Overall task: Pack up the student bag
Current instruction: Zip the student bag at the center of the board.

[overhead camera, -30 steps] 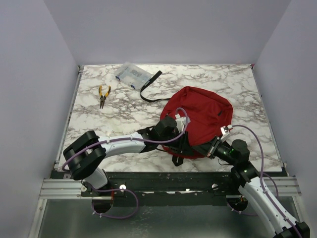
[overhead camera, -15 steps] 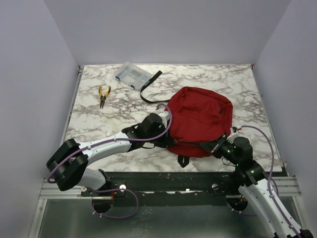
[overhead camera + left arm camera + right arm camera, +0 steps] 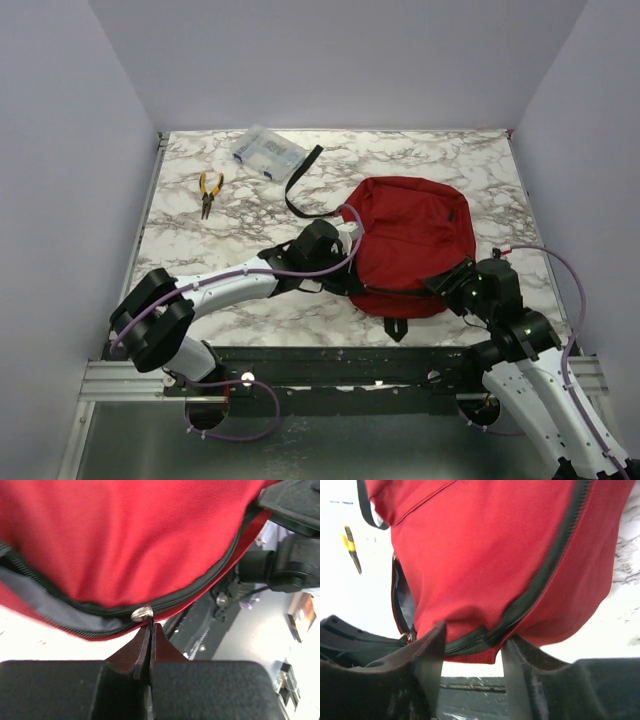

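The student bag (image 3: 415,235), dark red with a black zip, lies on the right half of the marble table (image 3: 200,250). My left gripper (image 3: 352,284) is at its near left edge. In the left wrist view the left gripper (image 3: 149,627) is shut on the metal zip pull (image 3: 142,613), and the bag (image 3: 125,540) gapes to the left of the pull, showing grey lining. My right gripper (image 3: 456,284) is at the bag's near right edge. In the right wrist view the right gripper (image 3: 472,640) is open around the zipped seam corner of the bag (image 3: 485,555).
Yellow-handled pliers (image 3: 209,190) lie at the far left, also in the right wrist view (image 3: 351,547). A clear plastic box (image 3: 266,152) sits at the back. A black strap (image 3: 303,175) trails from the bag toward the box. The table's near edge is just below both grippers.
The bag has shifted slightly right at its near side. My right gripper moved right with its edge. My left gripper moved slightly left along the near edge, still on the zip.
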`<control>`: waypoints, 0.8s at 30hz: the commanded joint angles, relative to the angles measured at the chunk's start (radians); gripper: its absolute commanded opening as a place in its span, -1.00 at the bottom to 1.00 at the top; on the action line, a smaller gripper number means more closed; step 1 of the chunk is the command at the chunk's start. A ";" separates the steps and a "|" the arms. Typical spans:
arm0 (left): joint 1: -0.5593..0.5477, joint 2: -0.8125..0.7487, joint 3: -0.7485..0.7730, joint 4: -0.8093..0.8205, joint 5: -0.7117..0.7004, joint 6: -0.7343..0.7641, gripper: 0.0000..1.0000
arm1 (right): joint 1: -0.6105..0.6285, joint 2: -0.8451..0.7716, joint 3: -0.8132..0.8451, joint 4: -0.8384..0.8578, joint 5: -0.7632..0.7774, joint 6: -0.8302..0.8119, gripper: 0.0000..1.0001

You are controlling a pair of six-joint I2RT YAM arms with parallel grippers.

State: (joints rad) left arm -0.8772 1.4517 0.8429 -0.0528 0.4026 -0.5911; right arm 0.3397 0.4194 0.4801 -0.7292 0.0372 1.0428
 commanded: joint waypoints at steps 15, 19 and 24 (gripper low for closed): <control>-0.135 0.129 0.126 0.149 0.166 -0.090 -1.00 | -0.005 0.092 0.116 -0.267 -0.191 0.120 0.32; -0.128 0.124 0.122 0.151 0.163 -0.076 -1.00 | -0.006 0.139 0.205 -0.335 -0.156 -0.009 0.53; -0.125 0.116 0.113 0.164 0.154 -0.079 -1.00 | -0.005 0.128 0.185 -0.355 -0.242 0.054 0.61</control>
State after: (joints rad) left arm -1.0016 1.5879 0.9535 0.0624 0.5308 -0.6659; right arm 0.3382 0.5713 0.6849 -1.0206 -0.1333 1.0748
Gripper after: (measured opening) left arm 0.006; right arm 0.802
